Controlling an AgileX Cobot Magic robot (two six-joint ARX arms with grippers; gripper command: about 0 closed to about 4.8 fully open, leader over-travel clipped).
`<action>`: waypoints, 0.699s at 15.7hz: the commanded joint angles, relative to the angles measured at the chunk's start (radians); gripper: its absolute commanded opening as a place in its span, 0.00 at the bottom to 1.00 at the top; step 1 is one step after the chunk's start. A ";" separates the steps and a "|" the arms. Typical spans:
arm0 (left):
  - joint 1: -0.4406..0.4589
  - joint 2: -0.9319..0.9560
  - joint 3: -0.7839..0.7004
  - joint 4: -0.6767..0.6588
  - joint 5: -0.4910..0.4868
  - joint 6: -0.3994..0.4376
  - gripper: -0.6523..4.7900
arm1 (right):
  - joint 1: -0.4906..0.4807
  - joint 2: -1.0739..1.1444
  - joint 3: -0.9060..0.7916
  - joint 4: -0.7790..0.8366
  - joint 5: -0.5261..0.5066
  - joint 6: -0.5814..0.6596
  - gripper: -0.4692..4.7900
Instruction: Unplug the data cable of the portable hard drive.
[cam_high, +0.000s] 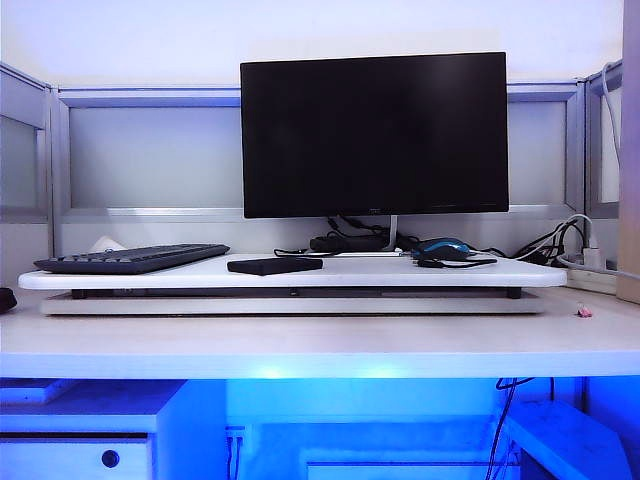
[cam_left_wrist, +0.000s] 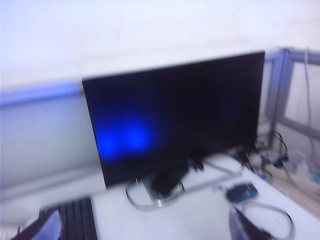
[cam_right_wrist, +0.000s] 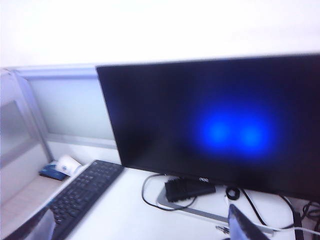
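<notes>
Left wrist view catches only blurred tips of the left fingers (cam_left_wrist: 150, 227), spread apart and holding nothing above the keyboard (cam_left_wrist: 75, 220) end of the white surface (cam_left_wrist: 200, 215), and the right wrist view shows the right fingers (cam_right_wrist: 145, 225) likewise spread and empty before the monitor (cam_right_wrist: 220, 120), whose small logo is too blurred to read. Only the exterior view shows the portable hard drive (cam_high: 275, 265), lying flat, long axis running left to right, between keyboard and mouse (cam_high: 442, 248), with the data cable (cam_high: 455, 264) beside the mouse.
</notes>
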 joint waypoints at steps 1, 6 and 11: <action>0.002 -0.045 0.002 -0.085 0.007 -0.033 1.00 | 0.016 -0.064 0.005 -0.035 -0.003 -0.005 1.00; 0.002 -0.110 0.001 -0.208 0.016 -0.101 1.00 | 0.047 -0.165 0.004 -0.202 -0.002 -0.014 1.00; 0.001 -0.213 0.001 -0.234 0.046 -0.134 1.00 | 0.053 -0.259 0.004 -0.241 0.002 -0.006 1.00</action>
